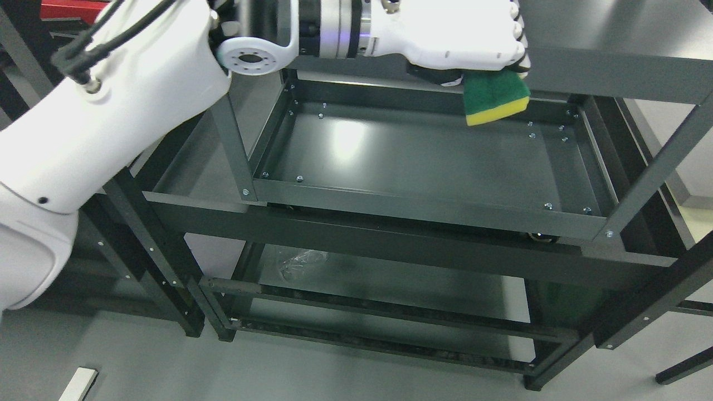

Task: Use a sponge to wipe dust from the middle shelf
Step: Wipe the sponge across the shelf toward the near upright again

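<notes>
My left arm comes in from the lower left and reaches across the top of the picture. Its white hand [473, 47] is shut on a sponge [494, 99] with a green scouring face and a yellow edge. The sponge hangs from the hand in front of the middle shelf [412, 161], a dark grey metal tray with raised rims and bolts at its corners. The sponge looks clear of the tray floor. My right hand does not show.
The dark metal rack has a top shelf [613, 39] at the upper right and a lower shelf [390, 284] holding a clear plastic wrapper [298, 262]. Slanted rack posts [652, 172] frame the tray. A second rack stands at the left. Grey floor lies below.
</notes>
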### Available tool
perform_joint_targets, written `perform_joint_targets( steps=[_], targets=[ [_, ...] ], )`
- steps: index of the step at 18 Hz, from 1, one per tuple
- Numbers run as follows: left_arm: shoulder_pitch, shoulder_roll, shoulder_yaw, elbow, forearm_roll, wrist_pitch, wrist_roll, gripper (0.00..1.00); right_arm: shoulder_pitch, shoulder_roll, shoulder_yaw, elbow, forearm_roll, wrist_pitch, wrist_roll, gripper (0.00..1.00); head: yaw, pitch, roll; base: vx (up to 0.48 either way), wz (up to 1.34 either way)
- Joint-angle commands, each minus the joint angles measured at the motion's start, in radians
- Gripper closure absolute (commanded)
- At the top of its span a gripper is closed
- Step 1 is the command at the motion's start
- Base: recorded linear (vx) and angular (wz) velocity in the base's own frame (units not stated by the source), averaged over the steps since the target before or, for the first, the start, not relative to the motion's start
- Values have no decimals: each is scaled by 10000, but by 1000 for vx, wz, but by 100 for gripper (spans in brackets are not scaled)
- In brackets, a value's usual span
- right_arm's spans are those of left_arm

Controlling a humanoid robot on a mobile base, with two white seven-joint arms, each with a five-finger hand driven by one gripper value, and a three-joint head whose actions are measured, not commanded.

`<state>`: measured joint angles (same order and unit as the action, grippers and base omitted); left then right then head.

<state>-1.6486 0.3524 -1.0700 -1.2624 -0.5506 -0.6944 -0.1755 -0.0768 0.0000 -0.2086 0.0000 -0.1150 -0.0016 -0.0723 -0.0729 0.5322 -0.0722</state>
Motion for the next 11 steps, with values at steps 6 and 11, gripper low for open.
perform_joint_targets(
  steps=[6,11],
  targets=[
    [914,6091,926,-3697,1133,-910,-238,100,1,-175,0,-174,0,721,2,0,0,0,0,0,0],
    [2187,7275,2260,-3743,1471,-910,-285,100,1,-175,0,-174,0,721,-13,0,0,0,0,0,0]
  ],
)
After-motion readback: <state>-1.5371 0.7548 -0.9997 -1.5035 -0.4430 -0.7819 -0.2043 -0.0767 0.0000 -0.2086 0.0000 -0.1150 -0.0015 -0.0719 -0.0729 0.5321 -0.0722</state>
